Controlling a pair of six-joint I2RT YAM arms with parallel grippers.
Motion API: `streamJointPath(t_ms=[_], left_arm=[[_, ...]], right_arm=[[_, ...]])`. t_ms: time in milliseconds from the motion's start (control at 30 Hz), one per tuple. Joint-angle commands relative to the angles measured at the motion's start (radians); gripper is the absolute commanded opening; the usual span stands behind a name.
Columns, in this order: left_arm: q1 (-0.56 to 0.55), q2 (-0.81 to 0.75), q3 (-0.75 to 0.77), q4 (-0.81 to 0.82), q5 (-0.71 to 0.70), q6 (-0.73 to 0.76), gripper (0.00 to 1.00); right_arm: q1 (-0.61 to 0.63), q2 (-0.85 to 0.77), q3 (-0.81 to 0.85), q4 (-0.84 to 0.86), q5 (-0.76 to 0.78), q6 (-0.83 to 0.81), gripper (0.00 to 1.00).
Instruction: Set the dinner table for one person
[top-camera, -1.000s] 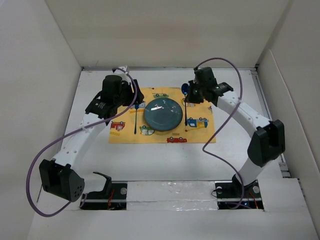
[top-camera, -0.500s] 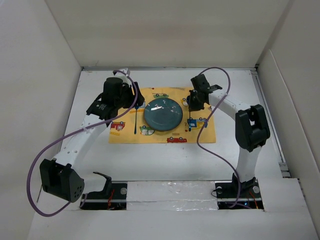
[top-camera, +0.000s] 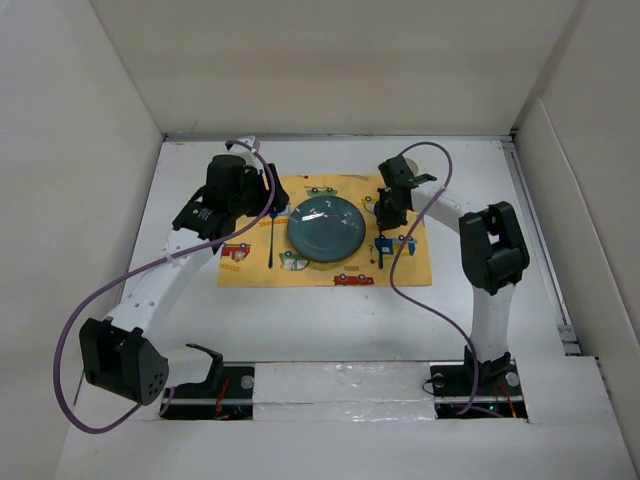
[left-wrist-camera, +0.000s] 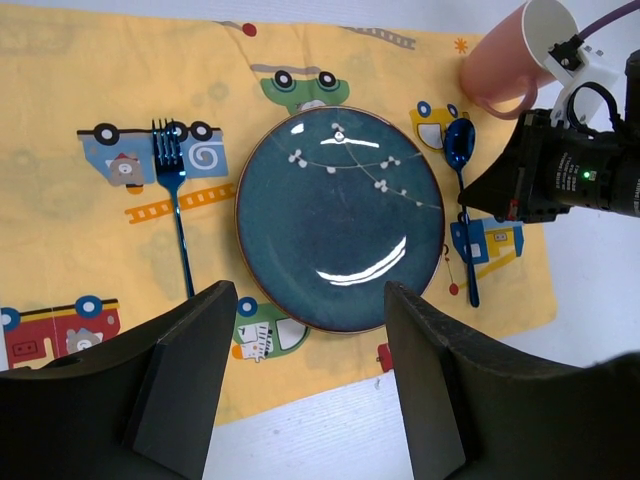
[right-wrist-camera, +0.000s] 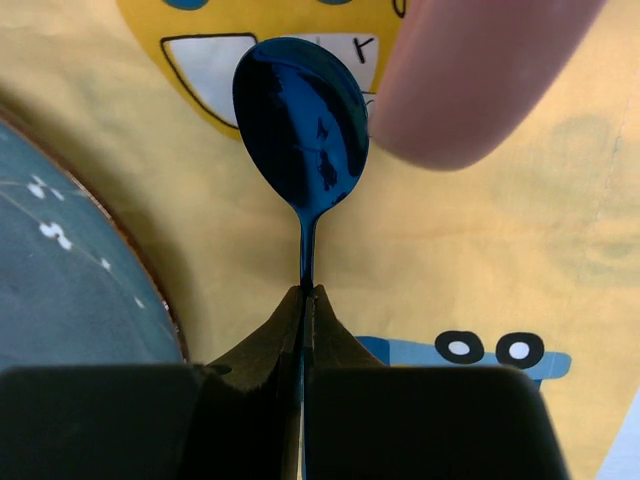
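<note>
— Top external view first: where to look for the dinner table (top-camera: 320, 320)?
— Across the whole middle of the frame, flat and white, boxed in by beige walls (top-camera: 110, 90), with a yellow car-print mat (top-camera: 400, 272) lying at its centre.
— And on the mat?
— Dark blue plate (left-wrist-camera: 340, 220) in the middle; blue fork (left-wrist-camera: 178, 210) just left of it, blue spoon (left-wrist-camera: 465, 230) just right of it, pink cup (left-wrist-camera: 510, 60) at the upper right of the left wrist frame.
— Left gripper (left-wrist-camera: 312, 390)?
— Spread wide along the bottom of its own frame, holding nothing.
— Right gripper (right-wrist-camera: 305, 295)?
— Pinched tight on the spoon's handle, just under the bowl, at the bottom centre of the right wrist frame; cup just beside the bowl, upper right.
</note>
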Motion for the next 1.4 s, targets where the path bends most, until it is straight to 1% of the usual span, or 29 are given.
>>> streamJointPath(t_ms=[0, 67, 133, 167, 200, 367, 400, 467, 500, 567, 667, 767, 800, 900, 967, 1000, 1067, 1100, 1133, 1167, 1200, 1233, 1267, 1300, 1333, 1367], left_arm=[[-0.004, -0.020, -0.012, 0.037, 0.008, -0.005, 0.58], [-0.004, -0.015, -0.015, 0.040, 0.003, -0.003, 0.58], [-0.004, -0.009, -0.017, 0.041, -0.004, -0.005, 0.58], [-0.004, -0.009, -0.018, 0.041, -0.007, -0.005, 0.58], [-0.004, -0.006, -0.017, 0.041, -0.009, -0.005, 0.58], [-0.004, 0.000, -0.008, 0.041, -0.018, -0.006, 0.58], [-0.004, 0.000, -0.001, 0.041, -0.020, -0.008, 0.58], [-0.004, 0.003, 0.008, 0.040, -0.026, -0.009, 0.58], [-0.004, 0.005, 0.018, 0.038, -0.042, -0.011, 0.58], [-0.004, 0.011, 0.049, 0.029, -0.056, -0.021, 0.58], [-0.004, 0.026, 0.109, 0.020, -0.075, -0.040, 0.58], [0.005, 0.049, 0.198, -0.014, -0.076, -0.066, 0.58], [0.005, 0.060, 0.247, -0.017, -0.073, -0.071, 0.58], [0.014, 0.041, 0.316, -0.014, -0.096, -0.078, 0.58], [0.014, 0.012, 0.367, -0.006, -0.147, -0.080, 0.58], [0.014, -0.005, 0.380, -0.008, -0.202, -0.078, 0.58], [0.014, -0.061, 0.411, -0.026, -0.269, -0.063, 0.59], [0.014, -0.083, 0.416, -0.037, -0.350, -0.055, 0.60], [0.014, -0.124, 0.419, -0.049, -0.393, -0.051, 0.62], [0.014, -0.146, 0.416, -0.069, -0.477, -0.049, 0.62], [0.014, -0.164, 0.398, -0.078, -0.524, -0.049, 0.63], [0.014, -0.187, 0.379, -0.083, -0.570, -0.051, 0.63], [0.014, -0.236, 0.353, -0.083, -0.616, -0.063, 0.62], [0.014, -0.259, 0.324, -0.081, -0.663, -0.066, 0.62], [0.014, -0.284, 0.271, -0.075, -0.679, -0.061, 0.64], [0.014, -0.326, 0.244, -0.063, -0.693, -0.063, 0.65]], right_arm=[[-0.010, 0.001, 0.025, 0.045, 0.021, -0.018, 0.00], [-0.010, 0.007, 0.023, 0.046, 0.025, -0.018, 0.01], [-0.010, 0.006, 0.020, 0.048, 0.027, -0.018, 0.07], [-0.010, 0.004, 0.020, 0.048, 0.025, -0.018, 0.10], [-0.010, 0.000, 0.017, 0.046, 0.025, -0.022, 0.17], [0.010, -0.043, 0.013, 0.046, 0.033, -0.034, 0.33], [0.010, -0.061, 0.016, 0.040, 0.035, -0.035, 0.38], [0.019, -0.083, 0.020, 0.025, 0.039, -0.032, 0.41], [0.019, -0.120, 0.020, 0.019, 0.039, -0.029, 0.44], [0.019, -0.164, 0.020, -0.001, 0.032, -0.029, 0.45], [0.039, -0.268, 0.031, -0.029, 0.024, -0.031, 0.51], [0.039, -0.371, 0.083, -0.075, -0.002, -0.034, 0.61], [0.039, -0.396, 0.098, -0.083, -0.004, -0.037, 0.67], [0.051, -0.499, 0.161, -0.092, 0.031, -0.043, 0.74], [0.061, -0.580, 0.197, -0.095, 0.080, -0.049, 0.71], [0.061, -0.610, 0.207, -0.093, 0.111, -0.063, 1.00], [0.061, -0.678, 0.220, -0.064, 0.177, -0.087, 1.00], [0.061, -0.760, 0.214, -0.046, 0.202, -0.094, 1.00], [0.061, -0.804, 0.177, 0.012, 0.243, -0.095, 1.00], [0.050, -0.853, 0.148, 0.041, 0.267, -0.092, 1.00], [0.038, -0.935, 0.123, 0.071, 0.300, -0.066, 1.00], [0.009, -0.974, 0.094, 0.124, 0.358, -0.054, 1.00], [-0.011, -1.011, 0.032, 0.150, 0.383, -0.042, 1.00], [-0.036, -1.042, 0.001, 0.170, 0.398, -0.017, 1.00], [-0.062, -1.078, -0.021, 0.181, 0.400, 0.000, 1.00], [-0.114, -1.088, -0.048, 0.178, 0.384, 0.015, 1.00]])
